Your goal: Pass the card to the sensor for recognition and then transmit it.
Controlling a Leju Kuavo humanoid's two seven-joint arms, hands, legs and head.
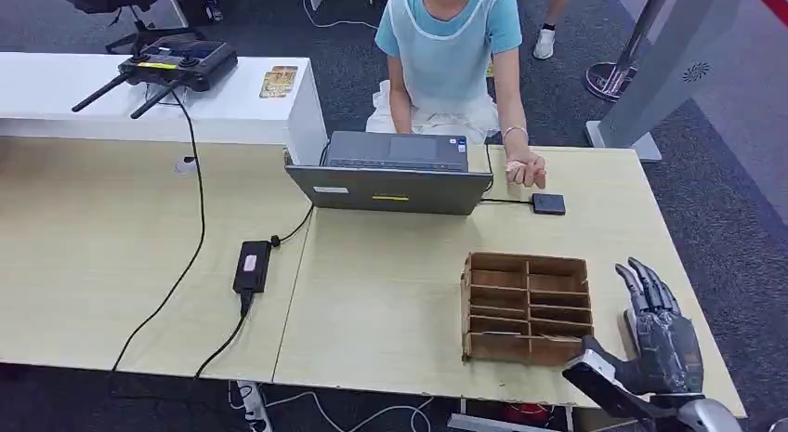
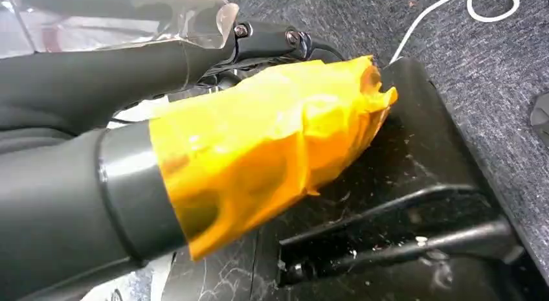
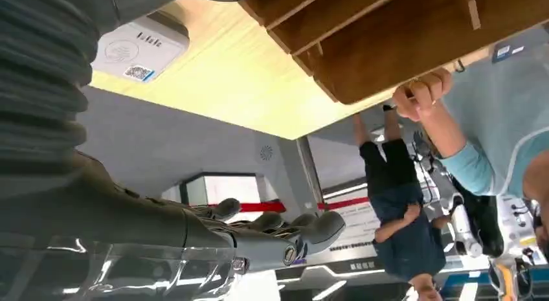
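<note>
My right hand (image 1: 655,334) hovers over the table's near right corner, just right of a brown wooden slotted box (image 1: 527,307). Its fingers are spread and straight, and it holds nothing; its fingers (image 3: 291,233) reach out into free air in the right wrist view. A white reader with a QR sticker (image 3: 139,52) lies on the table near that wrist. A small black square pad (image 1: 548,203) is wired to the laptop (image 1: 390,186). Two yellowish cards (image 1: 278,82) lie on the white counter. My left hand (image 2: 272,39) hangs over the floor with nothing in it.
A person sits behind the laptop, one hand (image 1: 526,168) resting on the table beside the black pad. A power brick (image 1: 252,265) and cables cross the table's left half. A black controller with antennas (image 1: 177,62) sits on the white counter.
</note>
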